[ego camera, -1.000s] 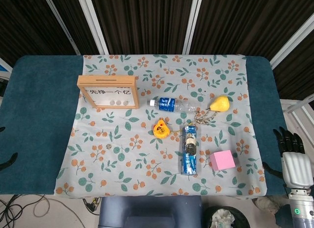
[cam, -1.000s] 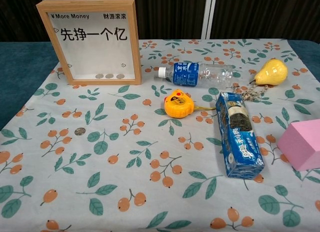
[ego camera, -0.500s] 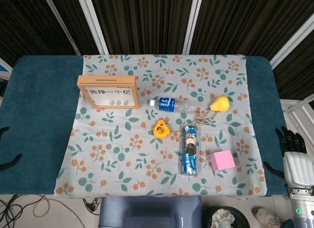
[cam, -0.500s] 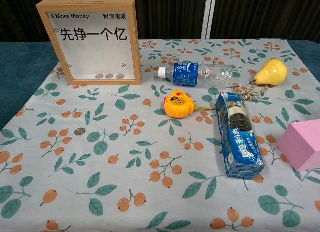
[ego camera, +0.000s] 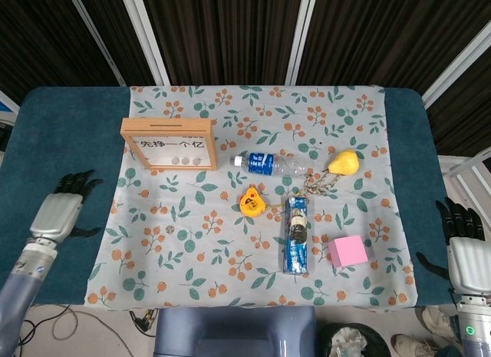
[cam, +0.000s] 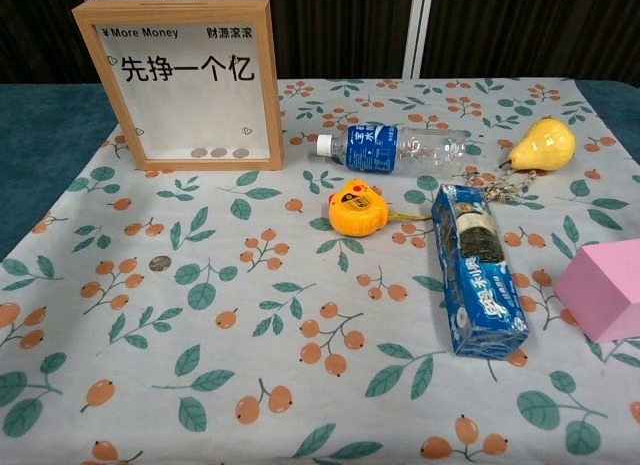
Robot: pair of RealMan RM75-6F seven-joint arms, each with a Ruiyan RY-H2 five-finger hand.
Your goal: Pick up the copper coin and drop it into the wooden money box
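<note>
- Nothing of the task looked done; the small round copper coin (cam: 159,264) lay flat on the floral cloth, well apart from the upright wooden-framed money box (cam: 187,83)
- Both hands held nothing, fingers apart; left hand (ego camera: 60,211) hovered over the blue tabletop (ego camera: 54,142); right hand (ego camera: 462,246) hung at the right edge
- Grasp, lift and drop all remained
</note>
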